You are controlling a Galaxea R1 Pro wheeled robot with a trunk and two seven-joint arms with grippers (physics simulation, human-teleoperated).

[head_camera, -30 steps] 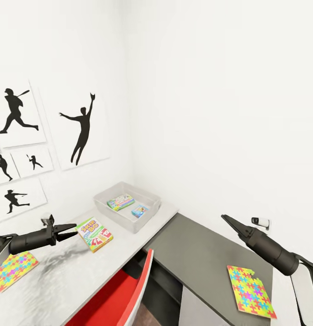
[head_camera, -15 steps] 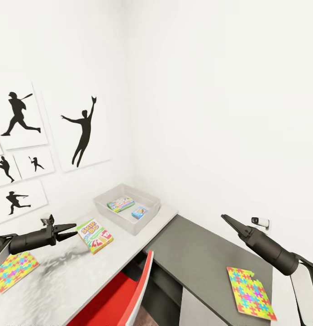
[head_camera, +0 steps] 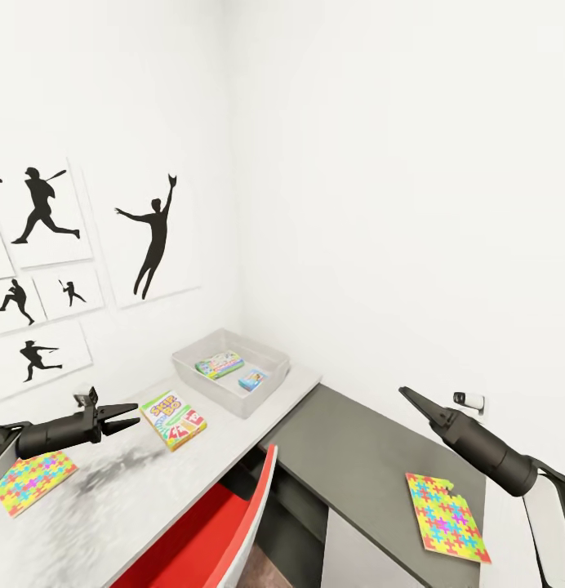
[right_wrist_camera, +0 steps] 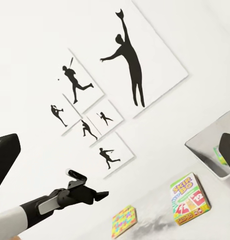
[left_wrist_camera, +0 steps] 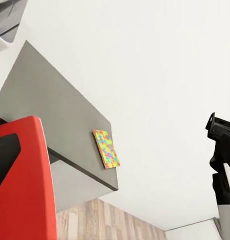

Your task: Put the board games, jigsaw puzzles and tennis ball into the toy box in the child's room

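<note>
The pale table (head_camera: pixel 144 498) is seen running along the wall of silhouette pictures (head_camera: pixel 156 237), with a dark grey desk section (head_camera: pixel 372 465) joined to it at the corner. A red chair (head_camera: pixel 213 531) is tucked under the table edge. The toy box (head_camera: pixel 231 371) is set at the far end of the table, well ahead of both grippers; two small printed boxes are seen lying inside it. The Skip-Bo board game (head_camera: pixel 174 420) lies flat on the table between the toy box and the left gripper (head_camera: pixel 127 414), just beyond its fingertips and apart from them. One jigsaw puzzle (head_camera: pixel 33 482) lies below the left arm; the other jigsaw puzzle (head_camera: pixel 446 517) lies on the dark section, beneath the right gripper (head_camera: pixel 405 394). The left jaws are held slightly parted and nothing is gripped. The right fingers are held wide apart, with nothing between them.
</note>
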